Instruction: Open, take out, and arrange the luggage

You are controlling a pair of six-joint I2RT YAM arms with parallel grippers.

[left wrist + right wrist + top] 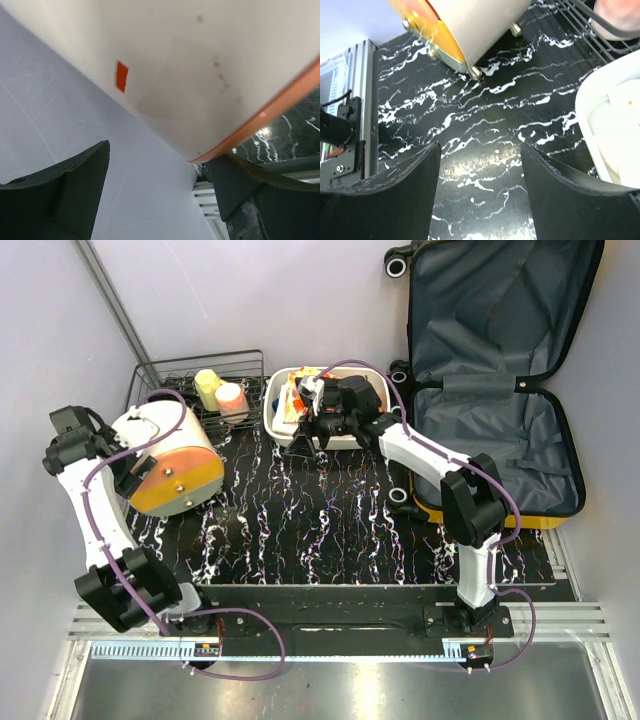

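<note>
The yellow suitcase (490, 330) is lying open, showing grey lining (495, 445) and black wheels (398, 264). The left fingers (75, 190) are standing wide against the round container (200, 60), and the right fingers (395, 195) are standing wide, holding nothing, over the worktop (485, 125).

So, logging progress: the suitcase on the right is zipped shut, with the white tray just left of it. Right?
Not quite: the suitcase lies open, as the top view shows. The white tray does sit just left of it.

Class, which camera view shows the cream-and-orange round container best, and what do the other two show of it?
The top external view: the whole container shows, sitting by the wire rack. Left wrist: too close, only cream wall and orange rim. Right wrist: part of its cream side, orange end and metal feet, cropped.
</note>
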